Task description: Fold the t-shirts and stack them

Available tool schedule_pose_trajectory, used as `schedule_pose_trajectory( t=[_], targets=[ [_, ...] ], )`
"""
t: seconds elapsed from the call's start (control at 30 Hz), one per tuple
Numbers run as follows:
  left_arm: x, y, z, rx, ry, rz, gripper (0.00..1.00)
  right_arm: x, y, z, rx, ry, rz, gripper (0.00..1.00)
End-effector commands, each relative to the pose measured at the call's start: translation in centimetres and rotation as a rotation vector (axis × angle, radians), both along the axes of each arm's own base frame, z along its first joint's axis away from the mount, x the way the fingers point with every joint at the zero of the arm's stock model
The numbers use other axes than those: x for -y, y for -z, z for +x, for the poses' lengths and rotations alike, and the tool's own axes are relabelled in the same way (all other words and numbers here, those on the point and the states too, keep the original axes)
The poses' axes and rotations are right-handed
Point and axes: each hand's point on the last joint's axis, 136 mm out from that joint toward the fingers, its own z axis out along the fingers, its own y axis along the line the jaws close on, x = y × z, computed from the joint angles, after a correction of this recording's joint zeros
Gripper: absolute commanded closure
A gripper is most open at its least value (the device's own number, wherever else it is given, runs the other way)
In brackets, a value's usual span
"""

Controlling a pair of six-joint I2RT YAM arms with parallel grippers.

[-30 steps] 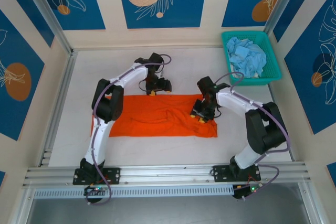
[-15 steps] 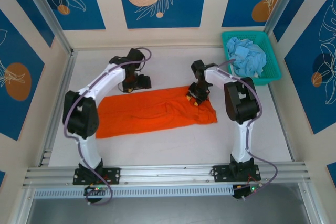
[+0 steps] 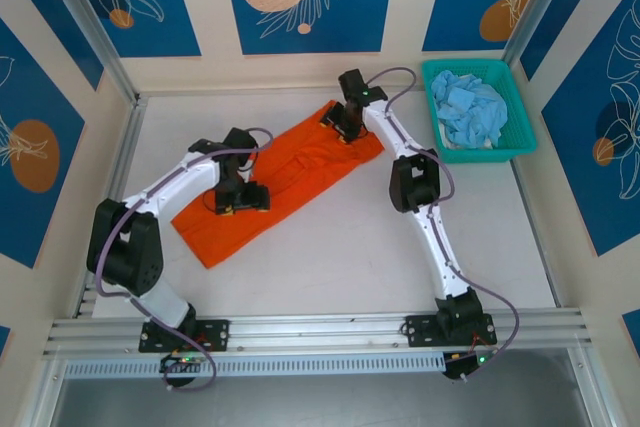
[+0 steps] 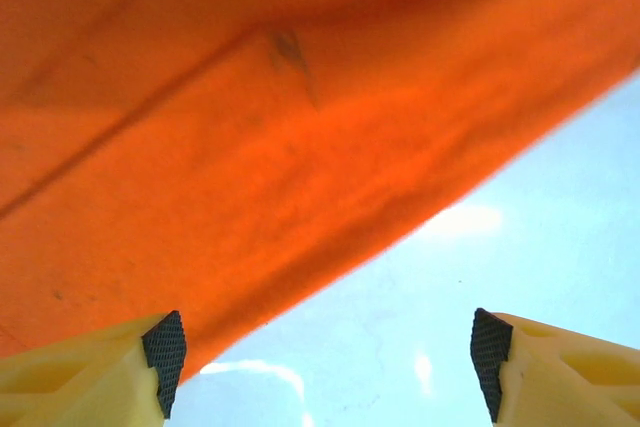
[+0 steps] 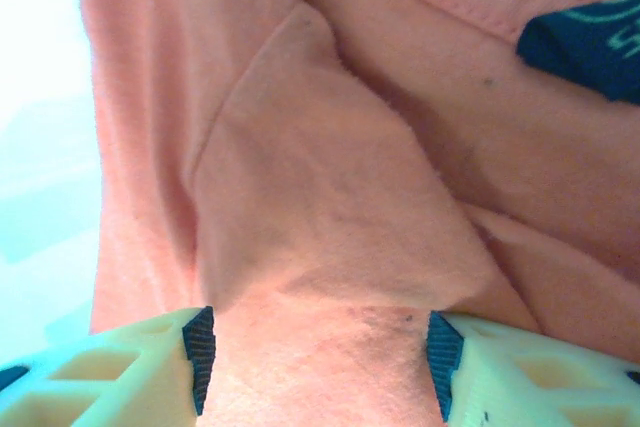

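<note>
The orange t-shirt (image 3: 280,182) lies only half folded, and the pale blue t-shirts (image 3: 470,112) wait in the teal basket (image 3: 485,155). The left gripper (image 4: 327,357) and right gripper (image 5: 320,347) both stand spread.

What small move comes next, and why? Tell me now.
Probably lift the right gripper straight up off the orange t-shirt: its jaws stand apart with the shirt's far end lying loose between them, so nothing looks gripped.

Rumpled shirt (image 5: 330,197) under the gripper (image 5: 320,352) — fingers (image 5: 130,372) spread, cloth between them — dark label (image 5: 585,42) top right.
</note>
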Motion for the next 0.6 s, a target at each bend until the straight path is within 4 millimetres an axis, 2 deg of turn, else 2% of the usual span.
schedule_pose_trajectory(
  t=[0.0, 0.17, 0.2, 0.3, 0.4, 0.53, 0.57],
  targets=[
    [1.9, 0.7, -2.7, -0.085, 0.104, -0.079, 0.26, -2.3, -1.5, -0.1, 0.045, -0.072, 0.051, 0.36],
    [1.1, 4.1, -3.8, -0.163, 0.096, -0.003, 0.31, -3.5, -10.6, -1.1, 0.202, -0.148, 0.079, 0.35],
    [0.9, 4.7, -3.8, -0.178, 0.091, 0.010, 0.32, -3.4, -12.6, -1.7, 0.232, -0.168, 0.070, 0.34],
    [0.8, 6.6, -4.0, -0.235, 0.083, 0.037, 0.34, -1.9, -16.6, -4.0, 0.283, -0.204, -0.002, 0.33],
    [0.9, 8.1, -4.0, -0.262, 0.072, 0.042, 0.35, 1.0, -19.0, -7.3, 0.288, -0.206, -0.087, 0.32],
    [3.0, 8.8, -4.2, -0.295, 0.083, -0.034, 0.36, 5.5, -19.6, -12.9, 0.269, -0.155, -0.130, 0.32],
    [3.9, 8.7, -4.4, -0.299, 0.092, -0.049, 0.36, 7.2, -19.3, -14.9, 0.255, -0.122, -0.133, 0.32]
  ],
)
